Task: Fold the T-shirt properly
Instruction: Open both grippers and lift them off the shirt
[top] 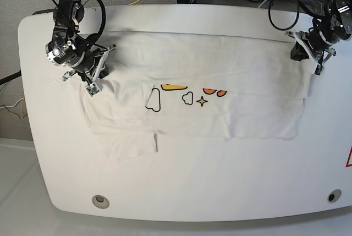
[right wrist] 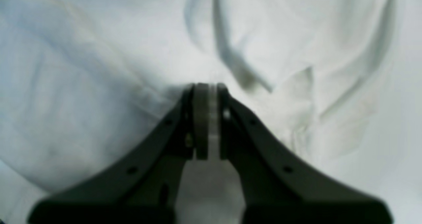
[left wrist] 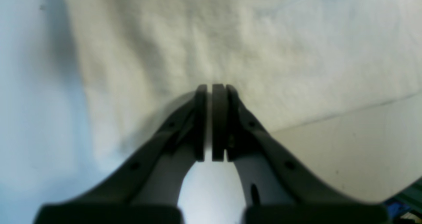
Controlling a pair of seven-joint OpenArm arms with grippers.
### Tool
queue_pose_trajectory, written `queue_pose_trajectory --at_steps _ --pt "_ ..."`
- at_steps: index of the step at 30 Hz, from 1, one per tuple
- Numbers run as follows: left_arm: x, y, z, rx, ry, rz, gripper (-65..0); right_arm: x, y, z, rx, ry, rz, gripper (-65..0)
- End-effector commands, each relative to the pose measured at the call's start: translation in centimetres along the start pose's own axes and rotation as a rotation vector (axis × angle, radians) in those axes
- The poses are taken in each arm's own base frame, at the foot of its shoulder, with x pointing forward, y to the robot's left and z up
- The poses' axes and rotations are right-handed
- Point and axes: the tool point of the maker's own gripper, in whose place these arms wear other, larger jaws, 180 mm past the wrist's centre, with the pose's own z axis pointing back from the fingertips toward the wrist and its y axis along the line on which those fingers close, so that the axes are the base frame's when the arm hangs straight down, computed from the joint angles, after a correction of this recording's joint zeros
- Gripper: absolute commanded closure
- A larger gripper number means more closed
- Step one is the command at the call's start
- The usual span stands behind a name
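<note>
So the T-shirt is spread out across the white bench, sideways in the base view, with a long strip of it folded over along the far edge. You can see a bit of the print peeking out under that fold: orange shapes, a couple of black-outlined clouds and a little yellow star. One sleeve sticks out toward the near side on the base view's left.

Left gripper: jaws are pinched together, only a thin sliver of light between the pads. In its wrist cam the tips sit right at the cloth edge, and it looks like fabric is nipped between them, though it's blurry. In the base view it's at the shirt's far corner on the view's right.

Right gripper: same deal, jaws closed down with a pale layer of cloth squeezed between the pads, wrinkles bunching up around the tips. In the base view it's over the shirt's corner on the view's left, raised above the bench.
</note>
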Motion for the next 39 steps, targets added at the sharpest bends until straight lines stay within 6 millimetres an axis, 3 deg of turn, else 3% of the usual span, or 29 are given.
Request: queue_pose_trajectory --at_steps 1,9,13,19,22,23,32,36,39 --pt "3.6 1.1 0.7 0.024 -0.079 -0.028 -2.3 2.1 -0.9 1.0 -0.029 -0.061 0.025 -4.7" --pt "6.9 2.6 1.1 0.061 -0.126 -0.039 -2.5 4.0 -1.2 1.8 -0.050 -0.111 0.050 -5.7" --pt "8.5 2.8 1.2 0.065 -0.153 -0.049 -2.5 4.4 -1.3 2.0 -0.053 -0.119 0.055 -13.2" --pt "11.3 3.2 1.4 0.076 -0.208 -0.064 -2.9 4.9 -1.9 2.1 -0.071 -0.105 0.059 -45.3" --pt "12.6 3.4 1.6 0.082 -0.235 -0.071 -9.0 4.9 -2.0 2.1 -0.072 -0.104 0.058 -59.8" --pt "12.9 3.4 1.6 0.083 -0.243 -0.073 -11.8 4.9 -2.0 2.1 -0.072 -0.106 0.058 -61.7" --pt "15.9 4.7 2.2 0.143 -0.295 -0.108 -43.1 7.7 -3.3 2.6 -0.100 -0.160 0.068 -57.8" --pt "17.2 5.3 2.3 0.191 -0.321 -0.139 -51.2 9.1 -4.1 3.0 -0.118 -0.186 0.078 -57.4" --pt "17.4 5.2 1.5 0.205 -0.313 -0.157 -52.4 9.9 -4.5 3.1 -0.124 -0.199 0.078 -57.4"
